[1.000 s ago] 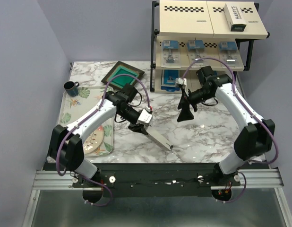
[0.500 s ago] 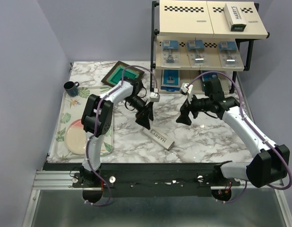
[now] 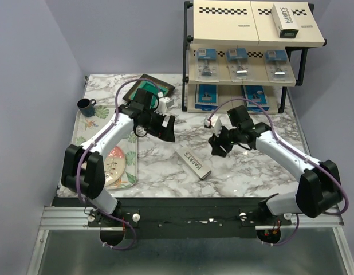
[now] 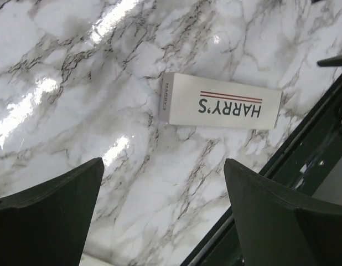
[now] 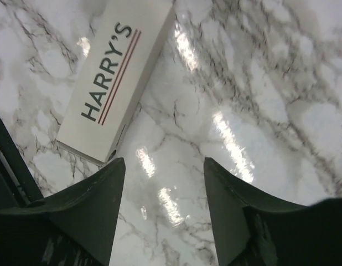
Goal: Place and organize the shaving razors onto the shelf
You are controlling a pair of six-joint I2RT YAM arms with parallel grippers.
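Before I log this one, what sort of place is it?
Probably a lab test cell staged as a small shop display, not a real store: plain lilac walls box in a marble-print table, and a three-tier shelf with checker strips holds razor packs.

The left arm (image 3: 117,134) rises from its base and folds inward at the elbow, with the left gripper (image 3: 166,132) tipped down toward the middle and its dark fingers (image 4: 55,213) spread wide with nothing between them. The right arm (image 3: 283,152) stretches in from the opposite side (lying lower and flatter in the overhead view). The right gripper (image 3: 217,147) also faces down, its fingers (image 5: 82,221) parted around an empty gap.
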